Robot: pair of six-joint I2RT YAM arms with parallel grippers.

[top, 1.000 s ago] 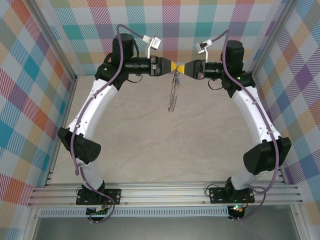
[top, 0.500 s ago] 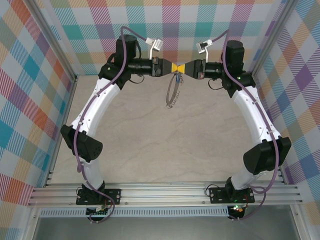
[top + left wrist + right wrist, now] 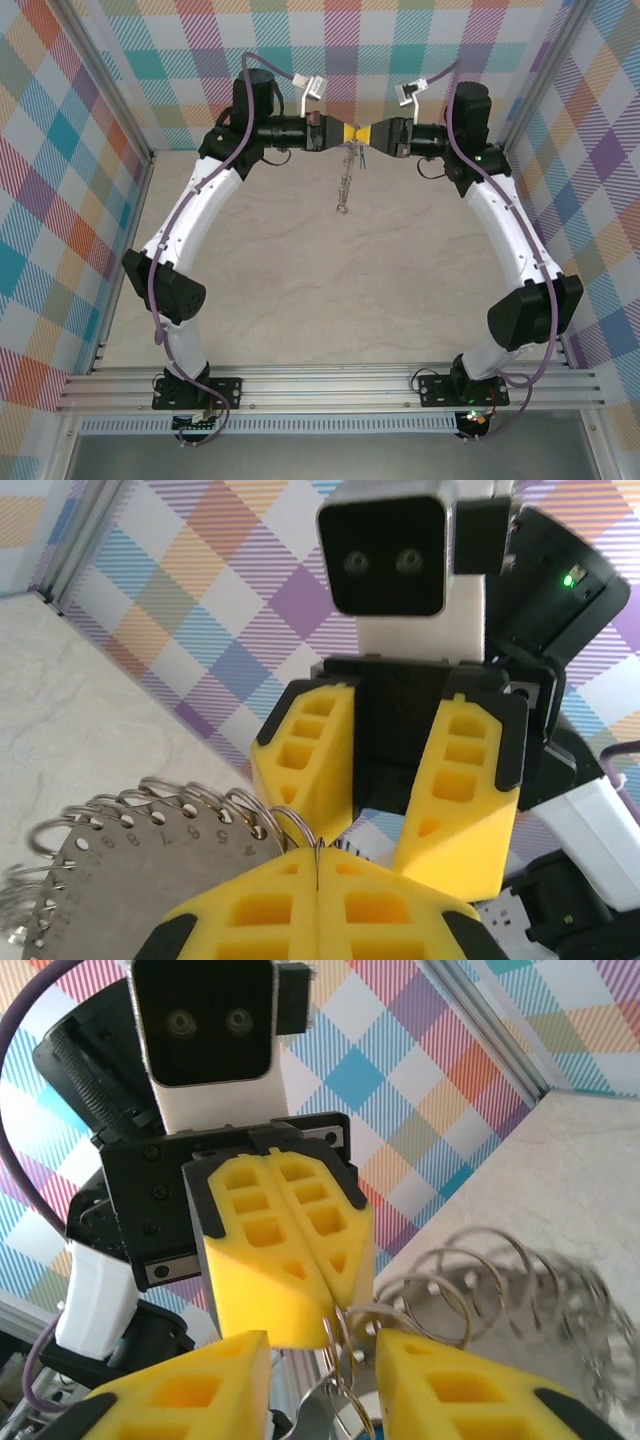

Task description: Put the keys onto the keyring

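Top camera first: both arms reach to the far side of the table (image 3: 300, 290) and meet nose to nose up in the air. The left gripper (image 3: 354, 133) and right gripper (image 3: 366, 134) have their yellow tips practically touching. The keyring (image 3: 344, 180) hangs straight down from that meeting point, clear of the tabletop, and from up here it looks like a thin dangly chain of silver bits.

Left wrist cam: the left gripper (image 3: 318, 858) is pressed fully together, and you can see a thin bit of wire pinched right in the seam between its two yellow pads (image 3: 250, 915). So it's clamped on the keyring (image 3: 232, 805). A row of small wire loops fans out to the left of the tips, along the edge of a flat metal plate (image 3: 130, 865) stamped with numbers. Facing it is the right gripper (image 3: 375, 830), with its fingers spread and a clear gap between them.

Right wrist cam: same story from the other side. The right gripper (image 3: 320, 1360) has its two yellow fingers apart, not squeezing anything, and the top of the keyring (image 3: 350, 1332) sits in the gap between them. The left gripper (image 3: 325, 1305) opposite is closed tight, with the ring cluster hanging right at its tips. The rest of the loops trail off to the right — pretty blurred, so I can't tell the individual pieces apart there.
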